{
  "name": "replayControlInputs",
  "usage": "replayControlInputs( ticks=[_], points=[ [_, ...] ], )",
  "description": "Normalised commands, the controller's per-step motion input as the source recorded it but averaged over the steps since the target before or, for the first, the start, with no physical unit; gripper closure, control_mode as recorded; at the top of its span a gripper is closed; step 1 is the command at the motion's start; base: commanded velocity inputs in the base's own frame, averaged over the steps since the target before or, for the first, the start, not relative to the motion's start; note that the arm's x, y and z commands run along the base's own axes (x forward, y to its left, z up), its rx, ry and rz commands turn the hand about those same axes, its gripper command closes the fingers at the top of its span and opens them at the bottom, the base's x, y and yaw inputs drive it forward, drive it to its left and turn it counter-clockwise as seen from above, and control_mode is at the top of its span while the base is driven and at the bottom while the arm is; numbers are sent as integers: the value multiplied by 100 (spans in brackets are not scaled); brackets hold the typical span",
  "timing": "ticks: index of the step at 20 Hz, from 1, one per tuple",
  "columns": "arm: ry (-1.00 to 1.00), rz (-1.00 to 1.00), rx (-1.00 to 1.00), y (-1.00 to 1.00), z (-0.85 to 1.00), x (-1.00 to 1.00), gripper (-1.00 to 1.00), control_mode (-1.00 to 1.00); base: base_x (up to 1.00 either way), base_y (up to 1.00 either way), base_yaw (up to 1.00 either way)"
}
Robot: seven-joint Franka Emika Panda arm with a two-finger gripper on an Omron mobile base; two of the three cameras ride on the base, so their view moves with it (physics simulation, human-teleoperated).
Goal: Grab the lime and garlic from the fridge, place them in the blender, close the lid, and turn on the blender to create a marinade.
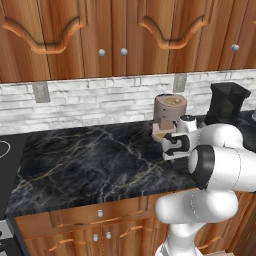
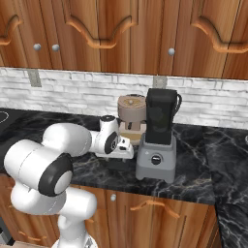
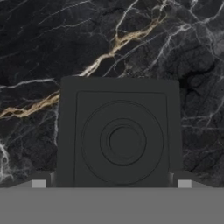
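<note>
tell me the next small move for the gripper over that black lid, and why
Probably lower straight down and close on the lid. In the hand view the open gripper has one fingertip at each side edge of the lid, which lies flat on the counter. The blender stands close beside it with its jar top looking uncovered.

A black marble desk (image 1: 90,155) with gold and white veins runs along a white brick backsplash (image 1: 100,100). On it, near the wall, stands a tan-brown coffee machine (image 2: 131,118). Two grey outlets (image 1: 41,92) sit in the brick. Above hang wooden cabinets (image 2: 121,34) with round silver knobs (image 1: 102,52). Below the desk are wooden drawers (image 2: 145,206) with round knobs. A stove edge (image 1: 5,150) shows at far left.
</note>
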Motion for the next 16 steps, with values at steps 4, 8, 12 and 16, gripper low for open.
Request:
replayControlInputs(
  ticks=[4,8,12,16],
  points=[
    [0,0,0,0,-11,23,-100,-100,0,0,0],
    [0,0,0,0,-12,23,-100,-100,0,0,0],
    [0,0,0,-1,-25,20,-100,-100,0,0,0],
    [-1,0,0,0,-34,1,-100,-100,0,0,0]
  ],
)
